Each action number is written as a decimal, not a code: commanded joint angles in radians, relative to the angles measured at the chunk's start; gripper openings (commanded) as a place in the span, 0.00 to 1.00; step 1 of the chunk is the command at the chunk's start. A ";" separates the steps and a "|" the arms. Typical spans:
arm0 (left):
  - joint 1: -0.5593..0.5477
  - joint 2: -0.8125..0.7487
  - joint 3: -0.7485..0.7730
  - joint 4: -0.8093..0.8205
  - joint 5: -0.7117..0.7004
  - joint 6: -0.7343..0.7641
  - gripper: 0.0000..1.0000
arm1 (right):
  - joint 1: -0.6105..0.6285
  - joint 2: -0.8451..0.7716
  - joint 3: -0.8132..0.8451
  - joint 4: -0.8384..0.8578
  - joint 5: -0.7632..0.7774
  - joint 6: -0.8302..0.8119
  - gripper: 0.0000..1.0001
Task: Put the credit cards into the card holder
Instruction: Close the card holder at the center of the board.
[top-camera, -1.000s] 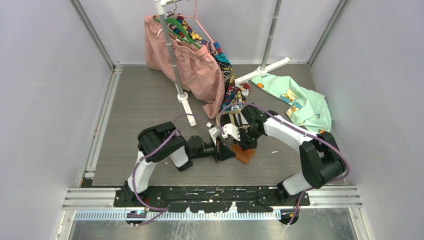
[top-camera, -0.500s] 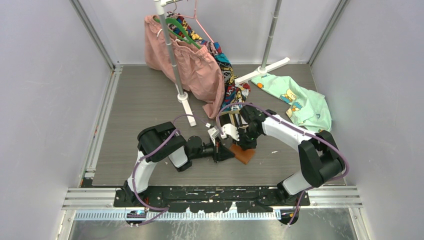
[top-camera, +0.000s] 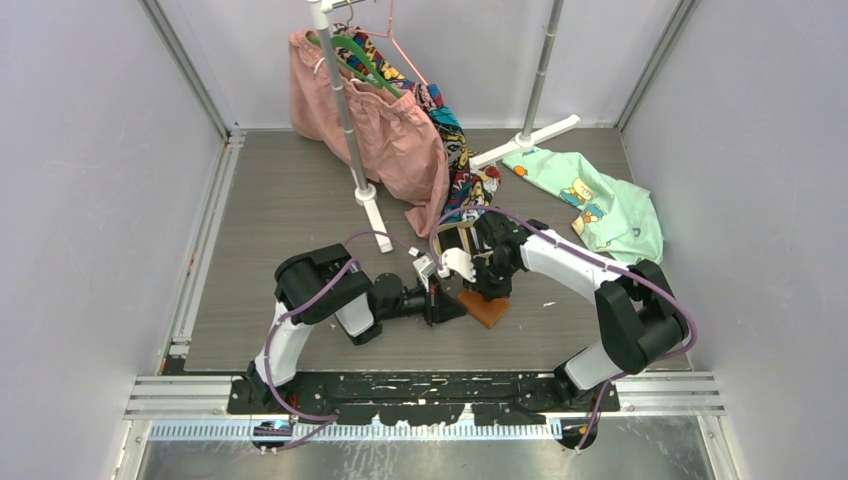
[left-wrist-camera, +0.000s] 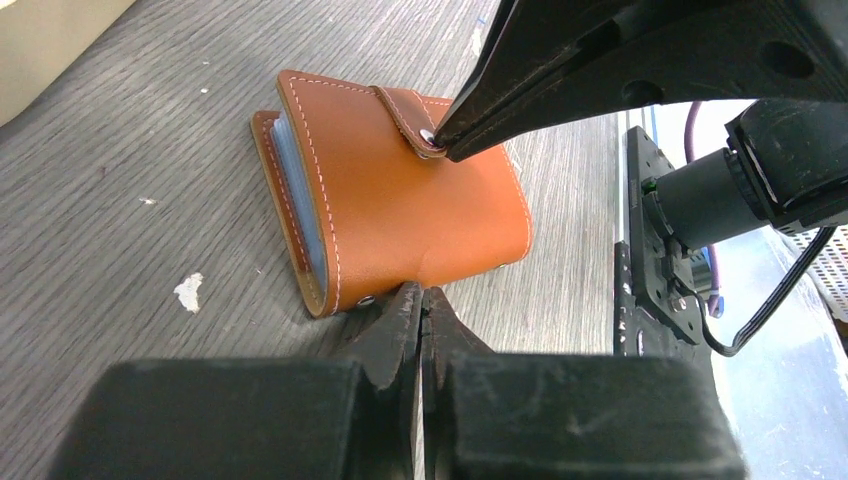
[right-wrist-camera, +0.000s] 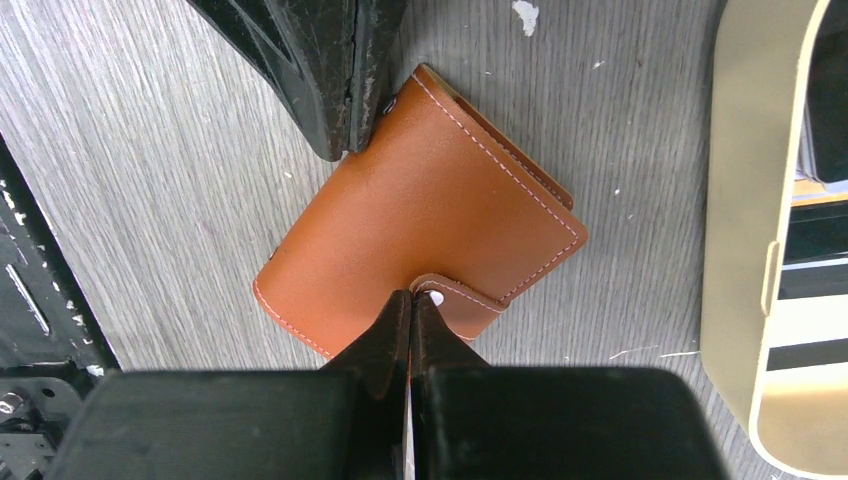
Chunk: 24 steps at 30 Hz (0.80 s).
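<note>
Two arms meeting at the card holder (left-wrist-camera: 400, 210), left arm folded low and reaching flat toward it, left gripper (left-wrist-camera: 421, 298) closed, tips at its spine edge, right arm arched over it, right gripper (right-wrist-camera: 410, 300) closed, tips pressing its snap strap

The card holder (left-wrist-camera: 400, 200) is tan-brown leather with pale stitching, folded shut and lying flat. Bluish pockets show along its open edge. Its snap strap lies over the cover, right at the pinched tip of the right gripper (right-wrist-camera: 411, 298). The opposite edge sits just beside the pinched tip of the left gripper (left-wrist-camera: 420, 295). The cards (right-wrist-camera: 818, 235), dark with a yellow-orange edge showing, lie well off to the right gripper's side.
</note>
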<state>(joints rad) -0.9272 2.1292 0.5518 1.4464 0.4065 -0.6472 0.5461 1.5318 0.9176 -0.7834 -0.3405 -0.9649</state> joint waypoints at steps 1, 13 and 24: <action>-0.019 -0.034 0.014 -0.015 -0.026 0.098 0.00 | 0.077 0.093 -0.042 0.044 0.037 0.000 0.01; -0.019 -0.048 -0.018 -0.015 -0.060 0.082 0.00 | 0.106 0.125 -0.040 0.064 0.069 0.033 0.01; -0.019 -0.076 -0.045 -0.015 -0.074 0.080 0.00 | 0.028 0.068 0.043 0.005 -0.049 0.088 0.22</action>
<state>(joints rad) -0.9260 2.0956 0.5053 1.4361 0.3004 -0.6792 0.5858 1.5665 0.9619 -0.7658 -0.3111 -0.8951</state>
